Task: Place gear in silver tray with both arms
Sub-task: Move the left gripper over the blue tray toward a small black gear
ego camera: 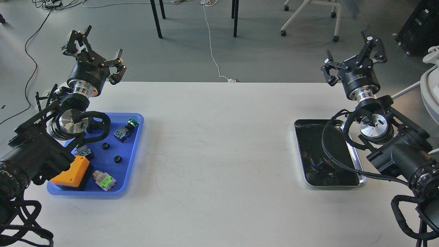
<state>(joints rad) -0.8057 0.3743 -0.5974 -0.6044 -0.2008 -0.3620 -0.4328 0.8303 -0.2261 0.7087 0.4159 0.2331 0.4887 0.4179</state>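
Desk (212,154): blue tray (134,151) near left, two small black gears (117,159) among parts. Silver tray (310,154) near right, empty. Far: left hand (94,51) and right hand (355,51), both spread, holding nothing. Risk: gears small, crowded; pinch may slip.

Right gripper (355,51): small white lettering is showing on its black round body, too tiny to read.
Left gripper (92,51): faint marking is showing, unreadable.
Elsewhere: no legible text is appearing.
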